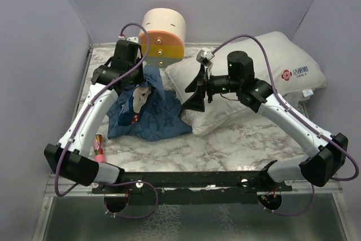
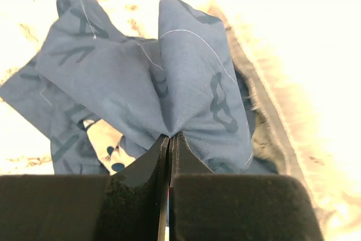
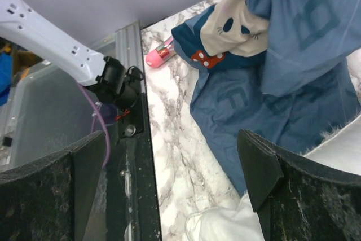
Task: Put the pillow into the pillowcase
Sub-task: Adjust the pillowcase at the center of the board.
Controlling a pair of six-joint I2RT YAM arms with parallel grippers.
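The blue pillowcase [image 1: 148, 115] lies crumpled on the marble table, left of centre. Its upper edge is pulled up toward my left gripper [image 1: 149, 77]. In the left wrist view that gripper [image 2: 170, 137] is shut on a pinched fold of the pillowcase [image 2: 186, 77]. The white pillow [image 1: 285, 55] lies at the back right, its near corner touching the cloth. My right gripper [image 1: 196, 91] hovers open over that corner. In the right wrist view the open gripper [image 3: 169, 156] holds nothing, with the pillowcase [image 3: 293, 83] and a bit of pillow [image 3: 225, 227] below it.
A cream-and-orange cylinder [image 1: 162, 38] stands at the back, behind the pillowcase. A small pink and red object [image 1: 100, 152] lies near the table's left edge, seen too in the right wrist view [image 3: 161, 55]. Purple walls close in three sides. A black rail [image 1: 192, 182] runs along the front.
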